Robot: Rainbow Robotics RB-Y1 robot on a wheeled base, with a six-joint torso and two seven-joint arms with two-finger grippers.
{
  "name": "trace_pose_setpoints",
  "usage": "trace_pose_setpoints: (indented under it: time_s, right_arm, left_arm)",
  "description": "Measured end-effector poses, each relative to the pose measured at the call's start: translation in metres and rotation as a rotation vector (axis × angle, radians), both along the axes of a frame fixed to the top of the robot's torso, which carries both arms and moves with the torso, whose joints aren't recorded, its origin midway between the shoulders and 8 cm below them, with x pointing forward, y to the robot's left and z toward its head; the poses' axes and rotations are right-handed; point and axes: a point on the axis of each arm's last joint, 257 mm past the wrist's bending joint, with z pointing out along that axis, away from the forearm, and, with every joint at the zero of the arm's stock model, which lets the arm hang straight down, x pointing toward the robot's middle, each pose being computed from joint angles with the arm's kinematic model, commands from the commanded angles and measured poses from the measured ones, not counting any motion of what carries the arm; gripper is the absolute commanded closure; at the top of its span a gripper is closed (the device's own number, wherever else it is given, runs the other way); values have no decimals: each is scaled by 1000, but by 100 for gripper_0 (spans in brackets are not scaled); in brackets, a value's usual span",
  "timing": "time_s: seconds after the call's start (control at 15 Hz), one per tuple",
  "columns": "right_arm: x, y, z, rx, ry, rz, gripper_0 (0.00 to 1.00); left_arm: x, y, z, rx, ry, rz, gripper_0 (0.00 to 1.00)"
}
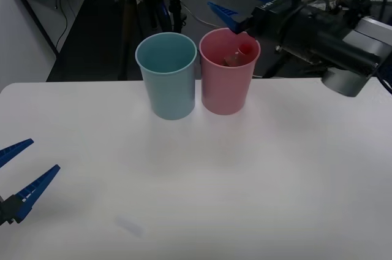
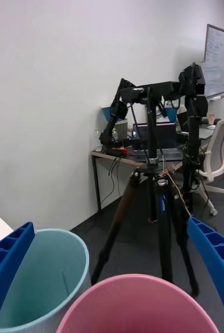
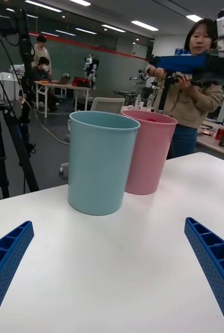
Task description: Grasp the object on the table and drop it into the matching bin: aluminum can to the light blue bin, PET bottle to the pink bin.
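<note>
Just below the right gripper (image 1: 242,10), whose fingers are spread wide and empty, the PET bottle (image 1: 242,53) lies inside the pink bin (image 1: 226,94). The left gripper (image 1: 21,171) hangs open over the table (image 1: 245,180), well back from the bins.

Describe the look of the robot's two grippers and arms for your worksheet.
Both grippers carry blue, ribbed, tapered fingers. The left gripper has a dark base. The right gripper sits on a bulky black arm with a grey-silver joint.
</note>
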Motion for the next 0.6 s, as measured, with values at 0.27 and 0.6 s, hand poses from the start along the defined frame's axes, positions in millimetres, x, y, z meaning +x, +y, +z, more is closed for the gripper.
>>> trace_pose_setpoints:
  time_s: [0.27,0.6]
  right_arm:
    - [-36,-25,-2,-4,-12,7,0]
    - [-75,-56,-6,9,-42,-4,0]
  left_arm:
    - [0,0,0,0,0,0,0]
    - [0,0,0,0,0,0,0]
